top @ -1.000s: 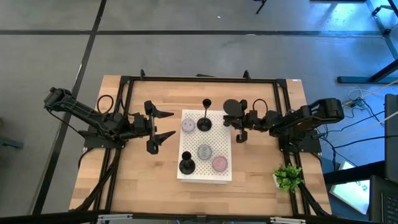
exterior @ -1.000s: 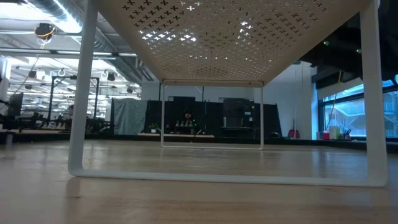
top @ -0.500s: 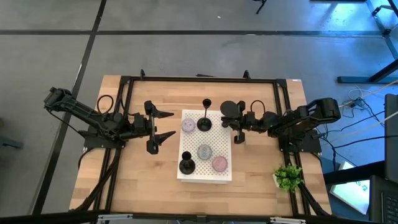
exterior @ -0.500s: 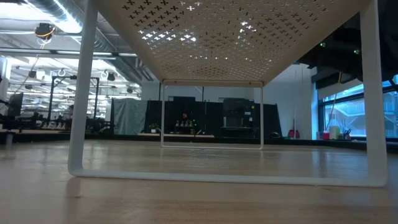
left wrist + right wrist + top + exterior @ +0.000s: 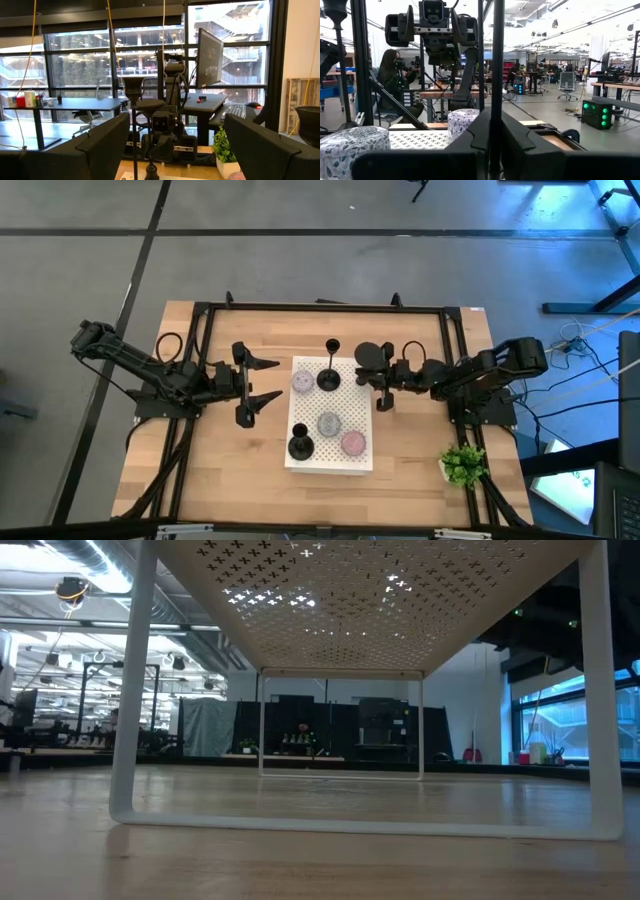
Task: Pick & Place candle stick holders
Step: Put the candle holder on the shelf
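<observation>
Pale wooden tabletop (image 5: 215, 455) on a grey concrete floor (image 5: 300, 265), with a white perforated metal riser (image 5: 345, 385) at its centre and a small green potted plant (image 5: 462, 465) at five o'clock. On the riser stand two slim black candle stick holders (image 5: 329, 375), one at twelve o'clock and one at seven o'clock, among three patterned round candles (image 5: 329, 423). At the riser's one o'clock, the right claw (image 5: 379, 385) is clamped on the thin stem of a third black candle stick holder (image 5: 371, 354). At nine o'clock, the left claw (image 5: 262, 380) waits, spread wide and empty.
</observation>
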Tool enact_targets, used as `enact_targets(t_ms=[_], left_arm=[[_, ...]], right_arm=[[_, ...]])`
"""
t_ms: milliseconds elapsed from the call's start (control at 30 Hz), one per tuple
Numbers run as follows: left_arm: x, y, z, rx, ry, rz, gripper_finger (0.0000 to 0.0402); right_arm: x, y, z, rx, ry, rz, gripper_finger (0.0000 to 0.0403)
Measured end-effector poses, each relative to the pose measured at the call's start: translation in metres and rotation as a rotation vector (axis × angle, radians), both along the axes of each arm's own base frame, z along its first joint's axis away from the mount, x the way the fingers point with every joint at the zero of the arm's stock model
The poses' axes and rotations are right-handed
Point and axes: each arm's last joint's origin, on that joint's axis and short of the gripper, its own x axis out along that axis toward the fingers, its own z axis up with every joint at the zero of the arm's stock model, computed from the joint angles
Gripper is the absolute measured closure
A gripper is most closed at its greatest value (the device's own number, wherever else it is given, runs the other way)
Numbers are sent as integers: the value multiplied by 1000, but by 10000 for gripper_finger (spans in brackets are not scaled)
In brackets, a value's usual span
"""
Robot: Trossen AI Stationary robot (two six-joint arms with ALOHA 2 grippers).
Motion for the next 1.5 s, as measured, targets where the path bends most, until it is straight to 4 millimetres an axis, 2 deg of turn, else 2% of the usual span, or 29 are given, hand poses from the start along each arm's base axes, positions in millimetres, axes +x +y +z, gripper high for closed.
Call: enact_targets(t_ms=[733,1000,1500], left_arm=[[0,0,0,0,0,0,80],[0,0,0,0,0,0,80],[0,0,0,0,0,0,80]], right_arm=[[1,-1,-2,3,24,-9,370],[1,-2,-3,17,27,-27,394],[1,-8,-2,66,40,-33,397]])
